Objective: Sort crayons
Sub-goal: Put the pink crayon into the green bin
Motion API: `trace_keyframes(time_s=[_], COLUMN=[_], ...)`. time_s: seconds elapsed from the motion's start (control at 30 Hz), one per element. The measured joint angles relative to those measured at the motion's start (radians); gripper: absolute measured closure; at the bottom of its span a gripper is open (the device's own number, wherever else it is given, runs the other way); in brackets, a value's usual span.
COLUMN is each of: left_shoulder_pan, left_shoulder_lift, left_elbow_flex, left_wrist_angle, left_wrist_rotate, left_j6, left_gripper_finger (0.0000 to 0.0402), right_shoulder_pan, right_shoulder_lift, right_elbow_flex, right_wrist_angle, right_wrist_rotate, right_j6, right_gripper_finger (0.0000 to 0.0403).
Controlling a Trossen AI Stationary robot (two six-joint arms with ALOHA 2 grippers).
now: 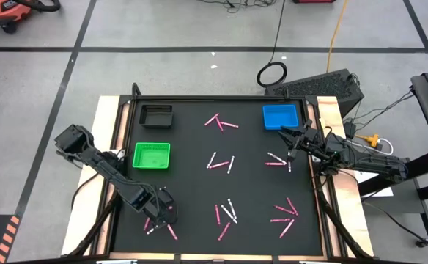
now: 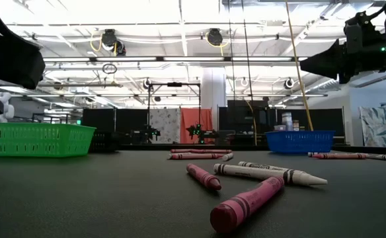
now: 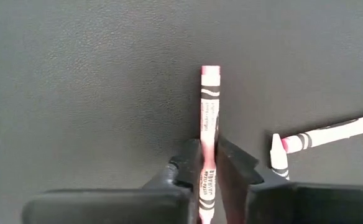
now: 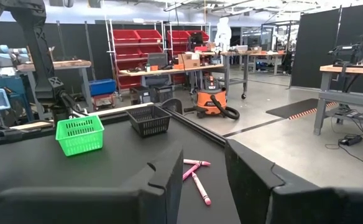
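Pink and white crayons lie in small groups on the black mat [image 1: 192, 183]. My left gripper [image 1: 164, 214] is at the near left corner, pointing down, shut on one pink crayon [image 3: 209, 106]. A white crayon and a pink one lie on the mat right beside it. My right gripper [image 1: 287, 138] waits at the right side of the table, held above it. Its fingers are open [image 4: 203, 165] with nothing between them. A green tray [image 1: 152, 155], a black tray [image 1: 156, 115] and a blue tray [image 1: 280, 116] stand on the mat. My left gripper pinches the pink crayon's paper-wrapped shaft [image 3: 209, 142] between its two fingers, one on each long side. The fingers come from above, pointing down, and the crayon runs lengthwise through the gap. It lies flat against the mat. Its end under the wrist is hidden.
More crayon groups lie at the far middle [image 1: 220, 122], the centre [image 1: 220, 163], the right [image 1: 278, 160], the near middle [image 1: 226, 214] and the near right [image 1: 286, 213]. Another crayon [image 1: 171, 231] lies close to my left gripper. A raised frame [image 1: 221, 97] borders the mat.
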Motion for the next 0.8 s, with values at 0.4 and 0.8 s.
trace_keyframes(time_s=[0.4, 0.8], left_shoulder_pan=[0.035, 0.146], left_shoulder_lift=[-0.006, -0.024], left_elbow_flex=[0.030, 0.134], left_wrist_angle=[-0.011, -0.173], left_wrist_rotate=[0.019, -0.023], left_j6=[0.003, 0.022], left_gripper_finger=[0.0389, 0.0389], right_shoulder_pan=[0.000, 0.000], right_shoulder_lift=[0.000, 0.000], right_elbow_flex=[0.000, 0.000], right_wrist_angle=[0.000, 0.000], right_wrist_rotate=[0.000, -0.003], right_j6=[-0.001, -0.026], right_gripper_finger=[0.0298, 0.0298])
